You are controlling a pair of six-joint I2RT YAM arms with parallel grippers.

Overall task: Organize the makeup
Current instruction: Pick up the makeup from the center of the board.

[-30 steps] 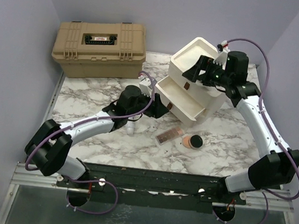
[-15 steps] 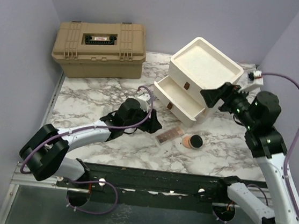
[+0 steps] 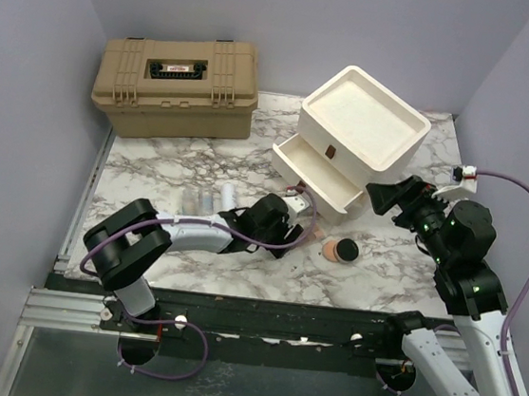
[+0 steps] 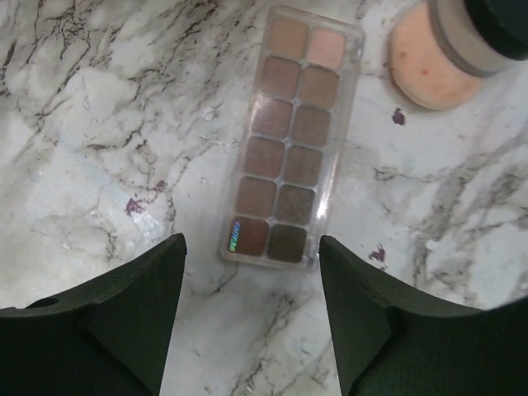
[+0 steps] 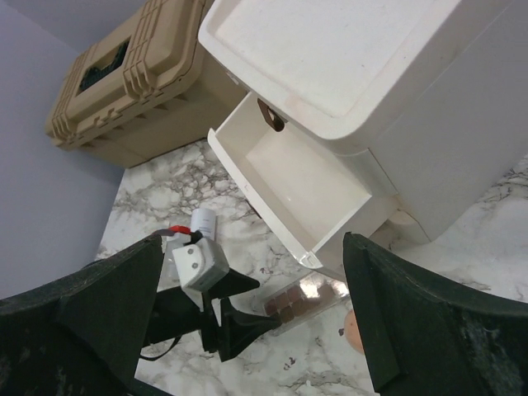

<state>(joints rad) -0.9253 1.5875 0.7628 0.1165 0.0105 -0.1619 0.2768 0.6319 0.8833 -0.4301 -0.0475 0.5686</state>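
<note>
The rectangular pink palette (image 4: 289, 136) lies flat on the marble table (image 4: 99, 124), its brown and pink pans facing up. My left gripper (image 4: 252, 243) hangs open just over its near end, one finger to each side, touching nothing. The round compact with peach powder (image 4: 441, 58) sits just to the right of the palette (image 5: 309, 299). In the top view, the left gripper (image 3: 292, 222) covers most of the palette, with the compact (image 3: 340, 251) beside it. A whitish bottle (image 3: 229, 197) lies behind the left arm. My right gripper (image 3: 385, 193) is open and empty, raised to the right of the drawer.
The cream drawer unit (image 3: 361, 118) stands at the back right with its lower drawer (image 5: 297, 177) pulled open and showing nothing inside. A tan toolbox (image 3: 175, 86) sits shut at the back left. Some clear tubes (image 3: 193, 199) lie beside the bottle.
My left arm came down over the palette, and its jaws widened. The right arm pulled back from above the drawer unit to the right front.
</note>
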